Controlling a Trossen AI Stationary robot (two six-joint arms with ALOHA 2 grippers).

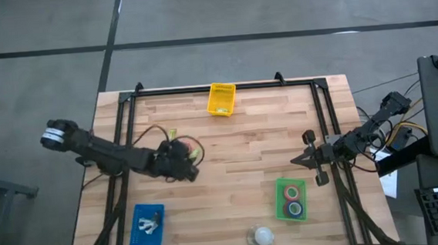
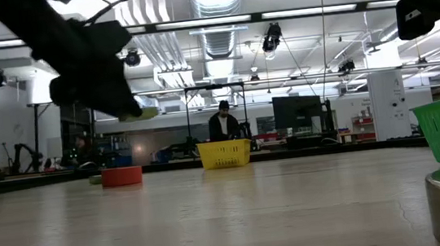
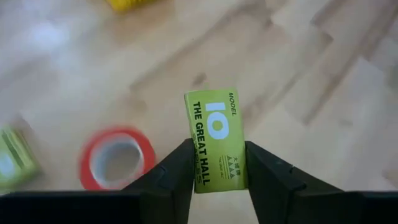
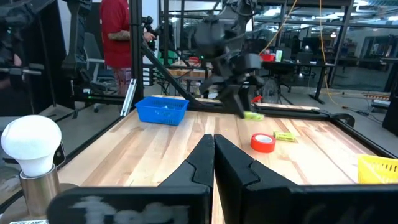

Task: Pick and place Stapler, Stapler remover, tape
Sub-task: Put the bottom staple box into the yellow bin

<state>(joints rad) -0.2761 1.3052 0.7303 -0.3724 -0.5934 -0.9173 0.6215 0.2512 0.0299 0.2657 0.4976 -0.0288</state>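
**Left gripper lifts a green staple box**

The left gripper (image 3: 216,177) holds a yellow-green box (image 3: 215,138) above the table's left-centre, near a red tape roll (image 3: 115,158). The right gripper (image 4: 213,155), fingers closed together, waits by the right edge, near the green tray (image 1: 291,200).

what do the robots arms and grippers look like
Both arms are dark, jointed and slim. The left arm has a pale grey cylindrical end and dark cables near its gripper. The right arm trails yellow and dark cables; its gripper has two tapering black fingers.

Tape rolls (image 1: 292,199) in right tray (image 1: 281,208)
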